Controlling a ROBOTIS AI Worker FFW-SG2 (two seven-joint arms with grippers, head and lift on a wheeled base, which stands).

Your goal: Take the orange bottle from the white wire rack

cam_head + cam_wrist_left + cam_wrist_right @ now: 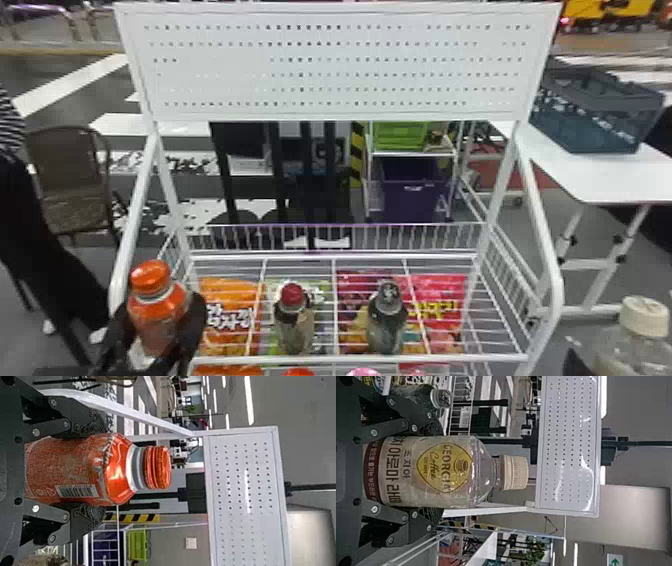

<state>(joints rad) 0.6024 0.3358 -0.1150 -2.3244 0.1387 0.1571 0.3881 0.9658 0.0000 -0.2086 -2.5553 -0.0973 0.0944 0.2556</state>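
At the left front corner of the white wire rack [360, 358], my left gripper [159, 320] is shut on the orange bottle [156, 305], which stands upright with its orange cap on top. The left wrist view has the orange bottle [79, 471] between both fingers of my left gripper [93, 471], gripped around its body. Right of the rack, my right gripper [575, 364] is partly cut off at the bottom edge. In the right wrist view my right gripper [435, 471] is shut on a clear coffee bottle [455, 471] with a cream cap.
A red-capped bottle [294, 320] and a dark-capped bottle [387, 320] stand in the rack, over snack bags [230, 315]. A white perforated panel [340, 65] rises behind on side posts. To the right are a white table [620, 175] and a dark crate [595, 110].
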